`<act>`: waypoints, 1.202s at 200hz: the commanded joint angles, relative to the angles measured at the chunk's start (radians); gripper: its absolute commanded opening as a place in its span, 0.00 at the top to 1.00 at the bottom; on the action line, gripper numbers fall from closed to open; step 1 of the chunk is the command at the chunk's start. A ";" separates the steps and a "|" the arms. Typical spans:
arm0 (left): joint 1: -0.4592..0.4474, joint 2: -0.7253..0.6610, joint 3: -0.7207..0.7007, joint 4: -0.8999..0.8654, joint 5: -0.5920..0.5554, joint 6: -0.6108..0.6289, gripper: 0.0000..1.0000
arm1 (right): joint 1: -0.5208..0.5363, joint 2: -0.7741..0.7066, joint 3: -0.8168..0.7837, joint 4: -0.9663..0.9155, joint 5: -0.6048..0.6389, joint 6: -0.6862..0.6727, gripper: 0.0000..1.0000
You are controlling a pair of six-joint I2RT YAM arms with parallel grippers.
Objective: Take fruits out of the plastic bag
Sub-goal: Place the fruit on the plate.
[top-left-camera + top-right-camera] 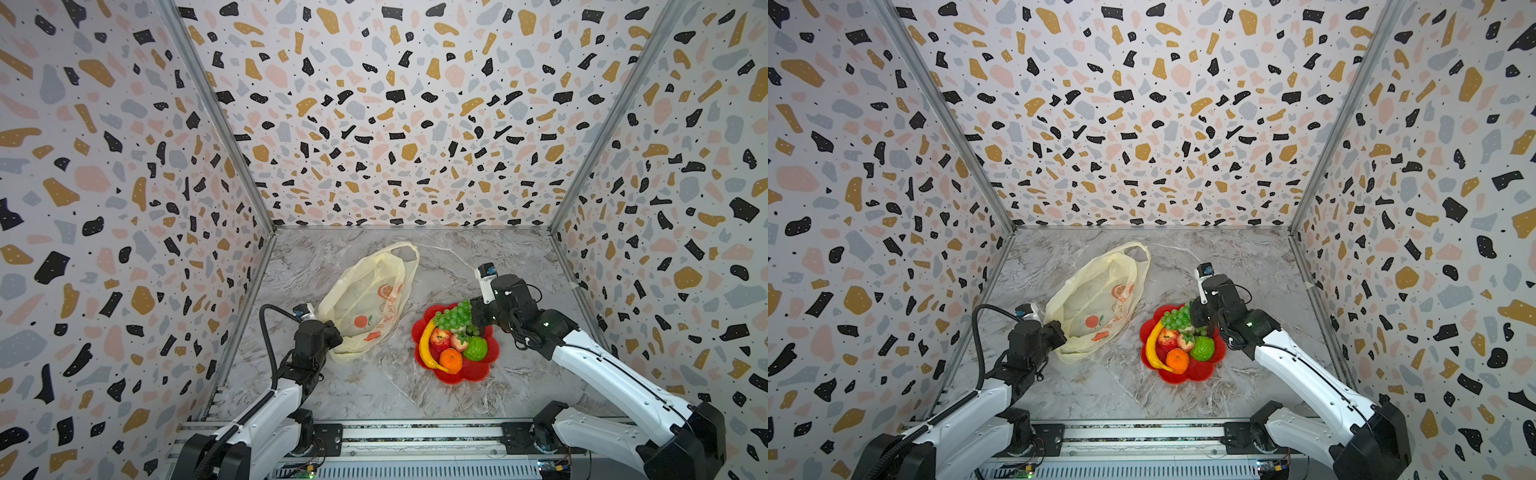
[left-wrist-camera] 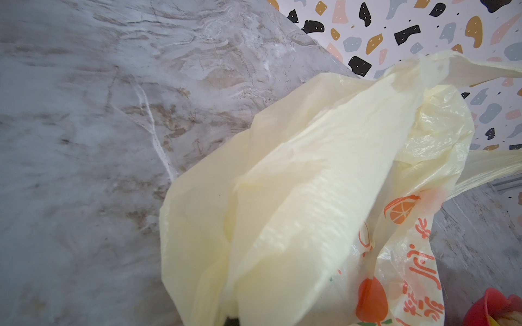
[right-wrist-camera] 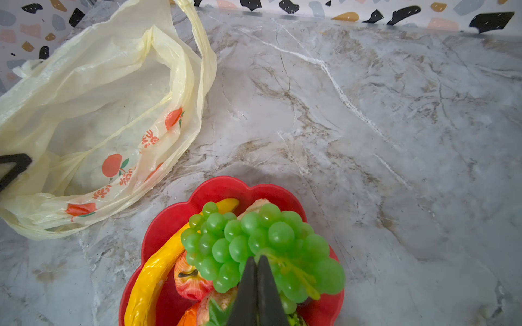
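Where the left arm comes in at 7 o'clock of the marble table (image 1: 374, 390), the left gripper (image 1: 334, 337) is clamped tight on the 7 o'clock corner of the plastic bag (image 1: 365, 299). Film is bunched in its grip and the tips are mostly hidden under the wrist. The bag lies slack on the table, its mouth open upward, one loop handle pointing toward 1 o'clock and its orange prints facing up. At 4 o'clock from the bag, apart from it, the red flower-shaped plate (image 1: 478, 372) holds the fruits. The banana (image 1: 426, 345) runs along its 9 o'clock rim and the green grape bunch (image 1: 453, 316) sits at 12. The apple (image 1: 439, 337) and strawberry (image 1: 459, 341) are mid-plate, the orange (image 1: 451, 360) at 6, the green citrus (image 1: 476, 348) toward 3. A beige pear-like piece (image 3: 255, 204) peeks out behind the grapes in the right wrist view. The right gripper (image 3: 256, 262) has its fingers (image 3: 248, 282) pressed together with no gap, tips on the grape bunch. Cannot tell if it pinches the stem.
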 commanded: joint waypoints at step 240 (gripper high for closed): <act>-0.006 0.003 0.016 0.039 -0.002 0.013 1.00 | -0.025 -0.014 0.021 -0.002 -0.095 0.021 1.00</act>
